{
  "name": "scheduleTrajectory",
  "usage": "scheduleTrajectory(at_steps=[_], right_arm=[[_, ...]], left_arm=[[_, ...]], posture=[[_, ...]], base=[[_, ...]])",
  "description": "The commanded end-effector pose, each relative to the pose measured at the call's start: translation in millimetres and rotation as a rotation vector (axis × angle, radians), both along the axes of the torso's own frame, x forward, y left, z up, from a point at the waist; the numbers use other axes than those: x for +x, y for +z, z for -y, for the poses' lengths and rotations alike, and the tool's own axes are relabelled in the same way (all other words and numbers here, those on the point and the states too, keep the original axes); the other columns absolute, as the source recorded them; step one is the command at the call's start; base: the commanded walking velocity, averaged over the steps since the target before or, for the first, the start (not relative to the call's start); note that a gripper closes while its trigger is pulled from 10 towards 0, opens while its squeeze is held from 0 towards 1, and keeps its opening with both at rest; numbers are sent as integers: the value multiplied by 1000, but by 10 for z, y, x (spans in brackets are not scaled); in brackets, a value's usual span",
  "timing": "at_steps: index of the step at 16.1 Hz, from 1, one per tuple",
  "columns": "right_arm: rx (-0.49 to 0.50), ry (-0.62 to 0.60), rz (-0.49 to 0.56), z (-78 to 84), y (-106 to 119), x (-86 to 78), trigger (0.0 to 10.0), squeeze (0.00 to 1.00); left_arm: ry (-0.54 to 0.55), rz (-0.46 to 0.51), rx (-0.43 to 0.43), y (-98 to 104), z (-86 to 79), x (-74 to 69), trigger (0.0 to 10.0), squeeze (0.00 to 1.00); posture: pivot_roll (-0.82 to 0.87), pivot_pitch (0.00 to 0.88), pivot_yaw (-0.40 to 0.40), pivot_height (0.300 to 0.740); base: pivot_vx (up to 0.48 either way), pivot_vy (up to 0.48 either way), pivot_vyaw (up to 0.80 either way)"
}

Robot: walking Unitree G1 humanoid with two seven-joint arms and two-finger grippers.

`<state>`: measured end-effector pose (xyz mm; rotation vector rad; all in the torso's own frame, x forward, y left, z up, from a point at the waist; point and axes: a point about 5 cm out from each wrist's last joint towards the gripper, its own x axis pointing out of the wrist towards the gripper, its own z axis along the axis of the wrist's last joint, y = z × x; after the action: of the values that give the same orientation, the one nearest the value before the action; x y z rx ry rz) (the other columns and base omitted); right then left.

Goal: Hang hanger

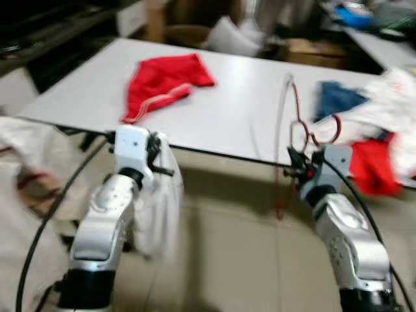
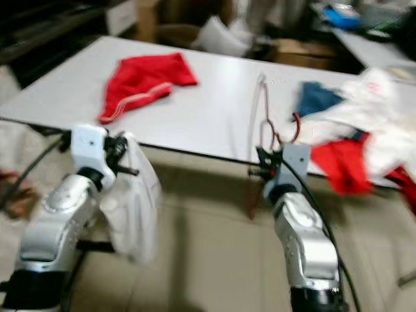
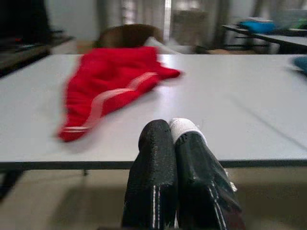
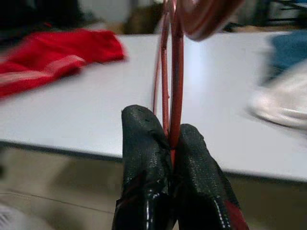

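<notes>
right gripper (image 4: 170, 139) in front of the near edge of the white table (image 1: 221, 110), fingers (image 4: 144, 143) clenched on the thin red wire hanger (image 1: 296, 123). the hanger stands roughly upright above the gripper, one shoulder end at the top, hook sticking out to the right just above the gripper, part of its wire hanging below table level in the head views. left gripper (image 3: 172, 132) also at the near table edge, further left, fingers pressed together pinching a bit of white fabric (image 3: 181, 127); a white garment (image 1: 159, 208) hangs down from it beside the left arm. on the table: red garment with white stripes (image 1: 162, 84) towards the far left, blue cloth (image 1: 338, 97) and a heap of white and red clothes (image 1: 390, 130) on the right, just beside the hanger. head views blurred. no readable labels or writing anywhere.
</notes>
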<state>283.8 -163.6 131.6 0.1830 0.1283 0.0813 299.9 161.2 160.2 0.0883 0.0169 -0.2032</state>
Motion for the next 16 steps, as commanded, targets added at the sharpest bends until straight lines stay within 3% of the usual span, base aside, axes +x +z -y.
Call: scheduleTrajectory(at_steps=[1, 7, 10, 16], right_arm=[[11, 10, 43, 9, 101, 26, 10000, 0], [-78, 124, 76, 60, 233, 38, 10000, 0], [-154, 204, 99, 84, 309, 32, 10000, 0], [-288, 579, 127, 264, 576, -69, 10000, 0]], left_arm=[[-3, 34, -8, 93, 0, 3, 10000, 0], [-68, 41, -12, 122, 131, 39, 10000, 0], [-75, 64, -16, 217, 153, 111, 10000, 0], [14, 110, 51, 496, -56, 458, 10000, 0]], posture=[[-110, 0, -50, 719], [-125, 0, -44, 719], [-137, 0, -23, 719], [-141, 0, -17, 719]], base=[[412, 0, 0], [411, 0, 0], [410, 0, -800], [413, 0, 0]])
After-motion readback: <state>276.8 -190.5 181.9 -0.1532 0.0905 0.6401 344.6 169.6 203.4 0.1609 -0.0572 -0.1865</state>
